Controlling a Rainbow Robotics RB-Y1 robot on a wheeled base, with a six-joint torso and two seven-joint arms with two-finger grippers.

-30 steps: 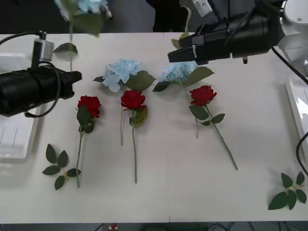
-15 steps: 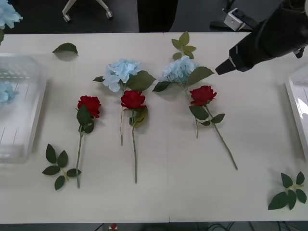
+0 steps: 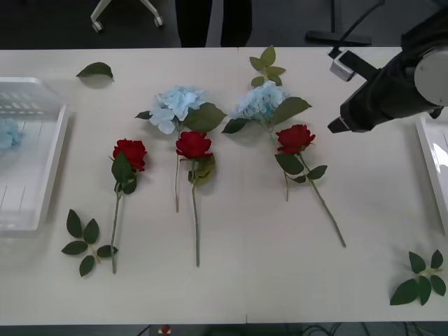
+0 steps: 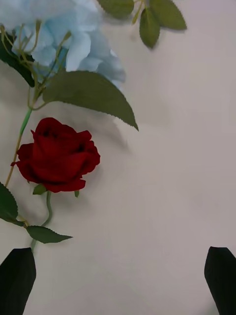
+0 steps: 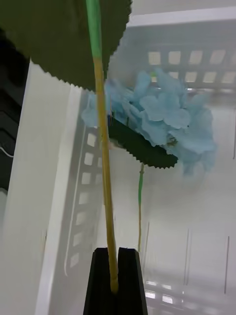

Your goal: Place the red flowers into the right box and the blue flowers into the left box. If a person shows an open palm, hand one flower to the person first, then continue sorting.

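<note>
Three red flowers [image 3: 193,144] lie in a row mid-table, the rightmost [image 4: 56,155] below a blue flower [image 4: 64,34]. Two blue flowers [image 3: 176,105] rest behind the roses. My right gripper [image 3: 338,127] hovers open just right of the rightmost rose, and its fingers [image 4: 17,278] hold nothing. In the left wrist view my left gripper [image 5: 117,275] is shut on a yellow-brown stem [image 5: 102,147] with a broad leaf, hanging over the left box [image 5: 83,197]. Another blue flower [image 5: 157,118] lies inside that box [image 3: 49,161]. The right box [image 3: 432,161] sits at the table's right edge.
Loose leaf sprigs lie at the front left [image 3: 87,241], front right [image 3: 420,280] and back middle [image 3: 266,63], with a single leaf [image 3: 96,70] at the back left. A person's dark trouser legs [image 3: 213,21] stand beyond the far edge.
My left arm has swung out of the front view to the left, carrying the blue flower over the left box. My right arm drew back right and lowered beside the rightmost rose.
</note>
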